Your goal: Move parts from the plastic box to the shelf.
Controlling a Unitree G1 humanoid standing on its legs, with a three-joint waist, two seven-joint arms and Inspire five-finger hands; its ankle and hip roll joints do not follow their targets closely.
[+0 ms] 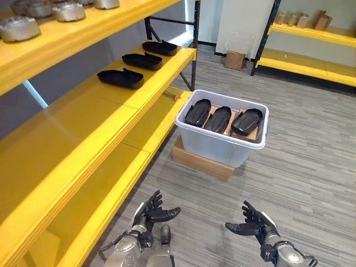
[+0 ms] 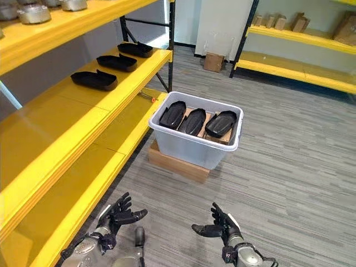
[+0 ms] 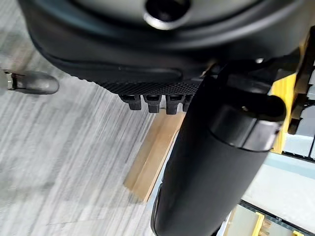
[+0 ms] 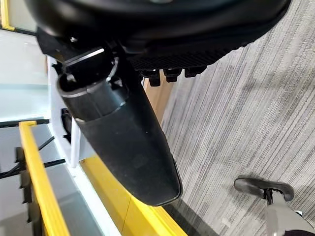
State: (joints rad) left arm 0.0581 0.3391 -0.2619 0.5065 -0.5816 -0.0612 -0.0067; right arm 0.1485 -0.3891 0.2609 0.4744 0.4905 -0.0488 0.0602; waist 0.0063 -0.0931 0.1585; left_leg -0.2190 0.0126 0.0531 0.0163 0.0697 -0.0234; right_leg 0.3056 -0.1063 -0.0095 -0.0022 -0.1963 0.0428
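Note:
A white plastic box (image 1: 221, 146) stands on a flat wooden block (image 1: 201, 162) on the floor ahead. Three black oval parts (image 1: 220, 119) lie side by side in it. Three more black parts (image 1: 120, 78) rest in a row on the middle yellow shelf (image 1: 111, 105) at the left. My left hand (image 1: 149, 214) and right hand (image 1: 255, 222) hover high over the floor, well short of the box. Both are open with spread fingers and hold nothing.
The yellow rack runs along the left, with a lower shelf (image 1: 105, 194) and an upper shelf carrying round metal parts (image 1: 19, 28). A second yellow rack (image 1: 311, 44) stands at the far right with cardboard boxes. A small carton (image 1: 235, 59) sits by the far wall.

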